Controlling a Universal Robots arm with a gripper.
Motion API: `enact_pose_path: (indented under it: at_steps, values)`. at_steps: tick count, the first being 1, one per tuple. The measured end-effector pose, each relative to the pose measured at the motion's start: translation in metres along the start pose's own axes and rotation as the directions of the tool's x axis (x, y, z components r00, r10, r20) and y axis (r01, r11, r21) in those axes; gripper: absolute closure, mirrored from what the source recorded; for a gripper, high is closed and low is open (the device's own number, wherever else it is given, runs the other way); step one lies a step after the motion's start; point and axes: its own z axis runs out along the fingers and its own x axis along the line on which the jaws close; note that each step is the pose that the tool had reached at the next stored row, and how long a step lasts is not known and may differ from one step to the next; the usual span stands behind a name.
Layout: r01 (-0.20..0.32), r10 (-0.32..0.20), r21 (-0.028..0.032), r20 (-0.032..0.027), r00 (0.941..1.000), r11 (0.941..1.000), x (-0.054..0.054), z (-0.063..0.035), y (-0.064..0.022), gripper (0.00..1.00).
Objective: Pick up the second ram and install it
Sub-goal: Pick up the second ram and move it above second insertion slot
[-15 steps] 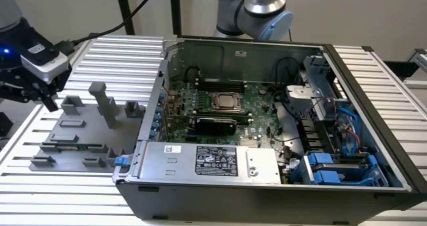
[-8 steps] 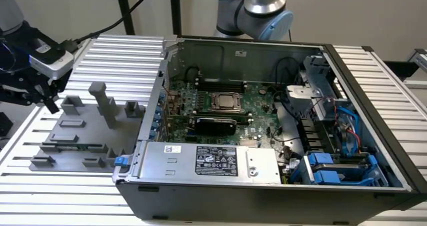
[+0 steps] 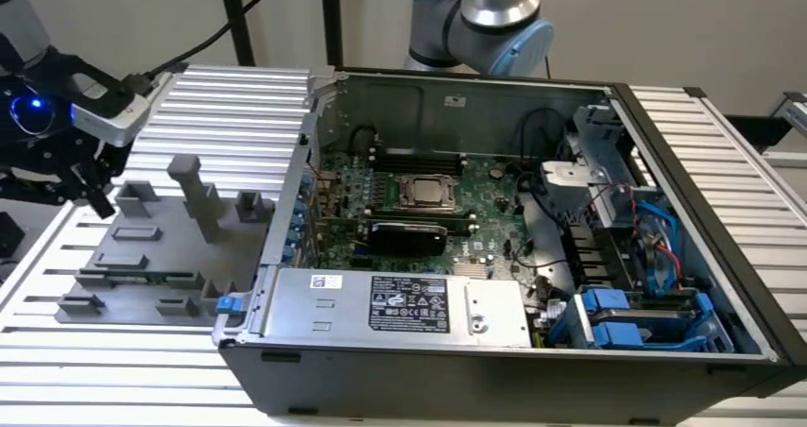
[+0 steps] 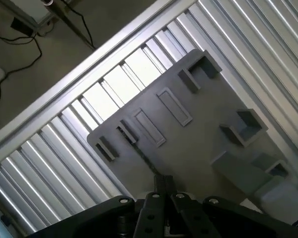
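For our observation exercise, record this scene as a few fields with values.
gripper: over the far end of the gray fixture, at the exterior view's left
ram: thin green stick lying in the fixture, apart from the gripper
case: open, beside the fixture
motherboard: inside the case, exposed

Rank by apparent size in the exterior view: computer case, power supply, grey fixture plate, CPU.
1. computer case
2. power supply and grey fixture plate: look alike, not ranked
3. CPU
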Motion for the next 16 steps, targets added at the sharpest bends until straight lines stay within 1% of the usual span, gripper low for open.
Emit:
enact_pose_path:
  at_steps: [2, 4, 6, 8, 12, 14, 16]
  values:
    - [0.038, -0.038, 0.0008, -0.0006, 0.9993, 0.9993, 0.0, 0.0014, 0.0, 1.0]
    - [0.073, -0.073, 0.0014, -0.0012, 0.9973, 0.9973, 0.0, 0.0028, -0.0001, 1.0]
    - [0.109, -0.109, 0.0021, -0.0019, 0.994, 0.994, 0.0, 0.0042, -0.0001, 1.0]
    - [0.145, -0.145, 0.0028, -0.0026, 0.9894, 0.9894, 0.0, 0.0056, -0.0001, 1.0]
    - [0.216, -0.216, 0.0035, -0.0043, 0.9763, 0.9763, 0.0, 0.0084, -0.0002, 1.0]
    - [0.252, -0.252, 0.0035, -0.0052, 0.9678, 0.9678, 0.0, 0.0099, -0.0002, 1.0]
    - [0.287, -0.287, 0.0034, -0.0062, 0.958, 0.958, 0.0, 0.0114, -0.0003, 1.0]
